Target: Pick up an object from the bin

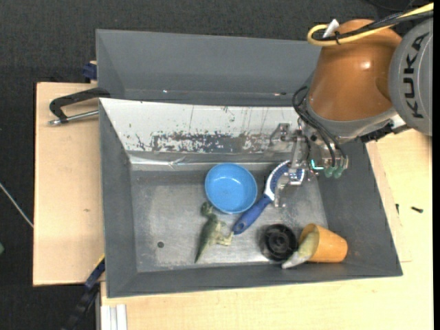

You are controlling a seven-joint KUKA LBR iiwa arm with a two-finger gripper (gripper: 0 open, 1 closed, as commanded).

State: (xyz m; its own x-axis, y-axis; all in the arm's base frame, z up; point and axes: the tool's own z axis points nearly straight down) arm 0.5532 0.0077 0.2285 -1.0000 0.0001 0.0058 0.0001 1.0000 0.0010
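IN THE BIN: The KUKA arm's gripper point(293, 178) hangs low at about 2 o'clock on the bin point(137, 205) floor, right at the pale, curved head of a blue-handled utensil point(249, 216). The utensil's handle slants away down and to the left. From where I stand, whether the grip is released or clenched cannot be told, and nothing is plainly held. The utensil lies flat on the floor, with its handle just beside a round blue bowl point(230, 188) near the centre. A black round part point(277, 241) and a tipped orange cup point(324, 245) sit at 4 to 5 o'clock, and a small green toy point(208, 235) at 7 o'clock.

This looks like the approach step, with the pick itself not yet made. The next move likely calls for settling squarely across the utensil's narrow head, closing firmly, and lifting straight up so the long handle swings clear of the bowl's rim.
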